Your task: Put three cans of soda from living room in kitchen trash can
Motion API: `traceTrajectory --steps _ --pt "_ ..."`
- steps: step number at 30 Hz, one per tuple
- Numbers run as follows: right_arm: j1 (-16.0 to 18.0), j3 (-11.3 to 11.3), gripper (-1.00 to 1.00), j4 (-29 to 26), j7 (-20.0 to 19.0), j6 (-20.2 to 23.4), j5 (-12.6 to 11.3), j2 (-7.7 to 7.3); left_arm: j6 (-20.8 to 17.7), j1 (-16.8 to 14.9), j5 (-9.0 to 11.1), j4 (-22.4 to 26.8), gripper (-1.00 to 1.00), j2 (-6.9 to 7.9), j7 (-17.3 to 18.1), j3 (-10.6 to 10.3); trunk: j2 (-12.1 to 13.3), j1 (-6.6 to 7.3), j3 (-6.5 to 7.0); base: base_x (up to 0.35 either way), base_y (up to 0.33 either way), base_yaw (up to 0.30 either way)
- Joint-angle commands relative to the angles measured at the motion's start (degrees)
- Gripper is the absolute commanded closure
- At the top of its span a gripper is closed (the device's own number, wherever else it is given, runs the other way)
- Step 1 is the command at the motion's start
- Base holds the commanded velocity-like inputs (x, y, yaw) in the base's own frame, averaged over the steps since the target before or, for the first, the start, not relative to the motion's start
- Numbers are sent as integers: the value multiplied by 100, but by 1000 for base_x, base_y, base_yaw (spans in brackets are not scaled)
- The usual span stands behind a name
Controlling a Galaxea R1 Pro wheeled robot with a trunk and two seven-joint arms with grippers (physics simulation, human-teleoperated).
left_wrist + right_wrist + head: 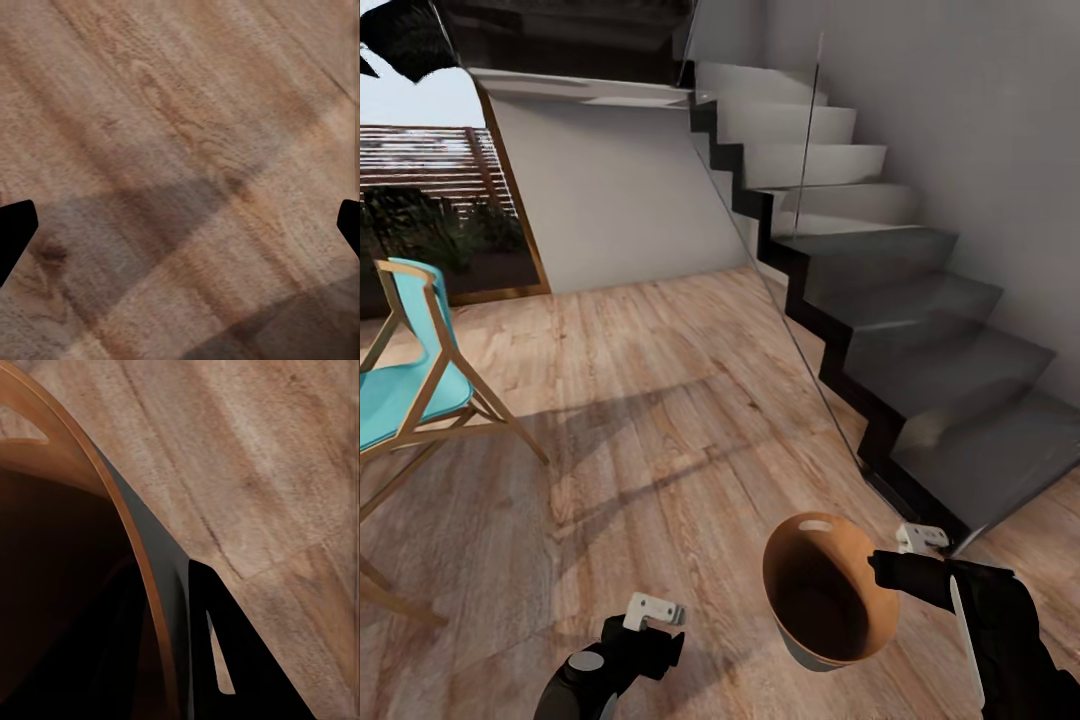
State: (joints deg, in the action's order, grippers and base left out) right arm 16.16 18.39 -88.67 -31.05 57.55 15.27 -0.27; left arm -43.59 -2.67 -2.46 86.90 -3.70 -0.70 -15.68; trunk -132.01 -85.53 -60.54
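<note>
Trash can first: the small round brown bucket-like bin with a coppery rim (830, 590) hangs above the wood-plank floor (660, 400), carried by the right gripper (887, 566), whose black fingers pinch the bin's wall at the rim, one inside and one outside. The right wrist view shows this closely: the curved rim (131, 536) runs between the dark interior and an outer black finger (225, 652) pressed against the wall. The bin tilts, its mouth turned toward the head camera and a slot handle cut-out (815, 525) showing near the far rim; a one-sided grip would let it lean that way. It looks empty, though its depth is dark.

The left gripper (652, 610) is held low beside the bin with nothing in it; in the left wrist view its dark fingertips (15, 232) sit wide apart over bare planks, so it is spread open, probably kept free for picking up cans.

A turquoise chair with a pale wooden frame (415, 380) stands to the left, and a dark grey staircase with a glass side panel (920, 330) rises on the right. By appearance the robot is in transit, bringing the bin along.
</note>
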Motion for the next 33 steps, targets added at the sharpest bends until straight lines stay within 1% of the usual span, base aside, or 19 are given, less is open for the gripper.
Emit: traceTrajectory --steps 1,33 --pt "1 -5 100 -1 -6 28 -120 0 1 0 0 -2 -100 0 0 -2 0 0 8 0 0 -212" --pt "1 -3 100 -2 -6 28 -120 0 8 1 0 2 -100 -8 -9 4 0 0 226 0 0 -205"
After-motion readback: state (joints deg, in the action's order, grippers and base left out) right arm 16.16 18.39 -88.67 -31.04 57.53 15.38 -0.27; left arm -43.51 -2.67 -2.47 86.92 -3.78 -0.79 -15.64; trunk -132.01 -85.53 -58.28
